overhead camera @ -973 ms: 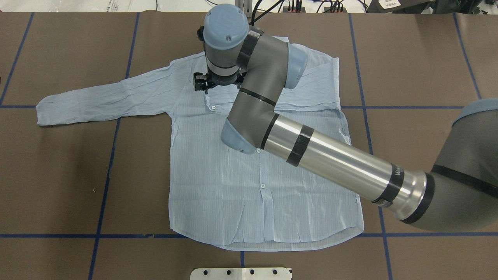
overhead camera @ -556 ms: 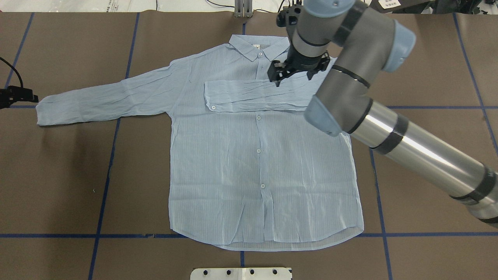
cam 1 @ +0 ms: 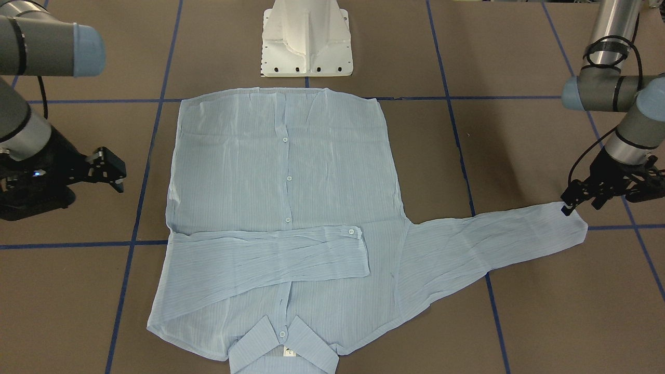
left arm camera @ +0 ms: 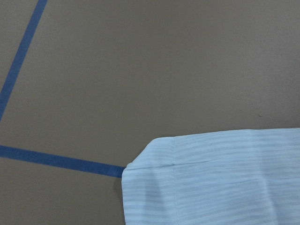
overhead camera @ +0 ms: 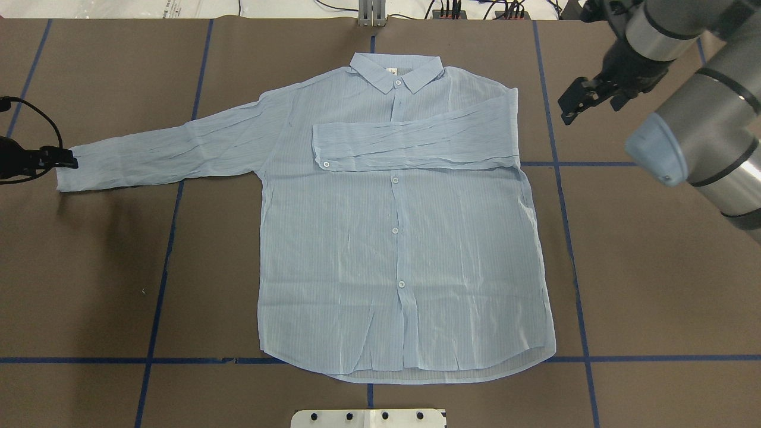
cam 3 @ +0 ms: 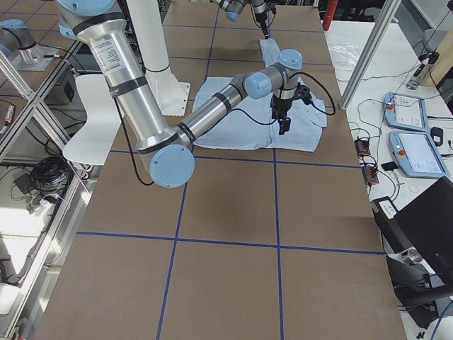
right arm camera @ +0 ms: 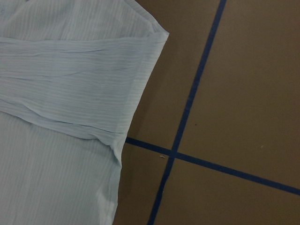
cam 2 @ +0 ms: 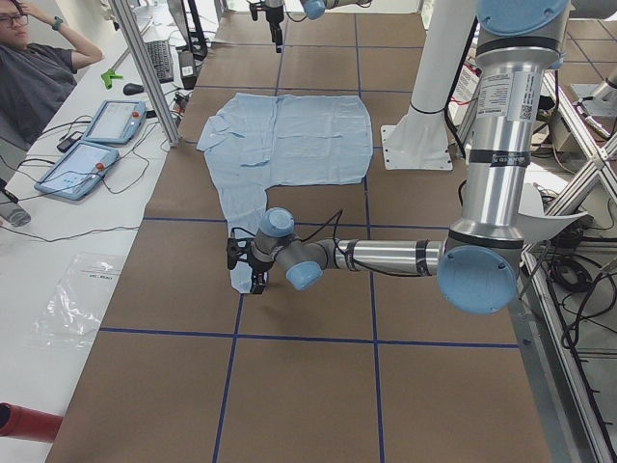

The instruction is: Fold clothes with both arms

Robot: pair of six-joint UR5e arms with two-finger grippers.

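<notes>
Overhead exterior view shows the brown tabletop (overhead camera: 89, 267) carrying the light-blue shirt (overhead camera: 392, 249), spread flat and front-up, one sleeve folded across its chest and the other stretched out. The left pincer (cam 1: 581, 208), parted and empty, hangs at the outstretched sleeve's cuff (cam 1: 574, 224); the right pincer (overhead camera: 588, 112), likewise parted and empty, hovers off the opposite shoulder.

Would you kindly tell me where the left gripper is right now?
In the front-facing view the left gripper is on the right side, at the cuff of the outstretched sleeve of the shirt, beside a blue tape line.
</notes>
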